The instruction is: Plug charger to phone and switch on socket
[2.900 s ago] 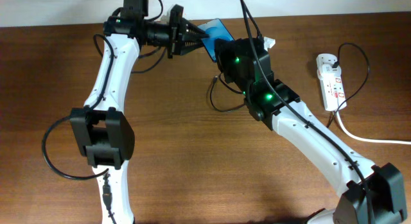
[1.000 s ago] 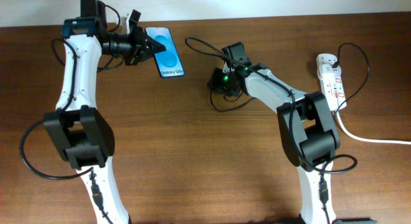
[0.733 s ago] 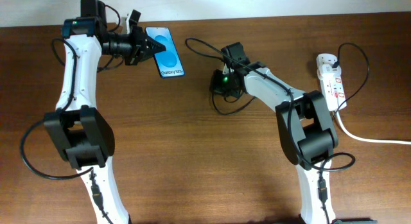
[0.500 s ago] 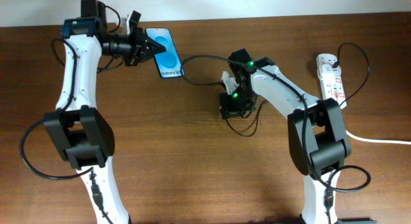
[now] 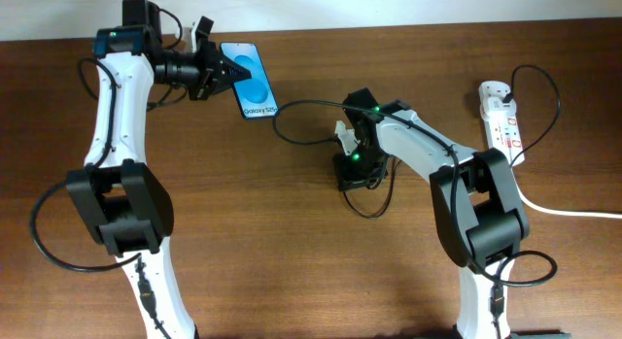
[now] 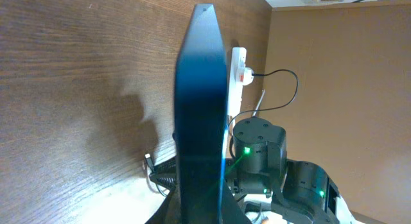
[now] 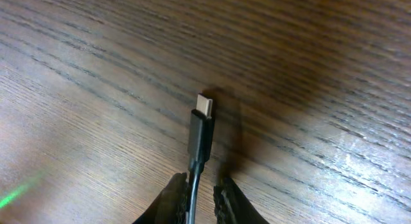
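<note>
My left gripper [image 5: 219, 75] is shut on the phone [image 5: 251, 81] and holds it above the back left of the table, its blue screen facing up and tilted. In the left wrist view the phone [image 6: 200, 108] shows edge-on between the fingers [image 6: 199, 210]. My right gripper [image 5: 352, 172] points down at the table's middle, closing on the thin black charger cable [image 5: 301, 106]. Its small plug tip [image 7: 204, 106] sticks out past the fingers [image 7: 200, 185], just over the wood. The white socket [image 5: 501, 120] lies at the far right with a black plug in it.
My right arm's own cable arcs from near the phone's lower end to my right gripper, and the charger cable loops on the table [image 5: 374, 205]. A thick white cord [image 5: 554, 208] runs from the socket to the right edge. The socket also shows in the left wrist view [image 6: 237, 67].
My right gripper has moved toward the front and slightly right, coming down to the charger cable on the table. The left arm holds the phone still, after first moving it left.
</note>
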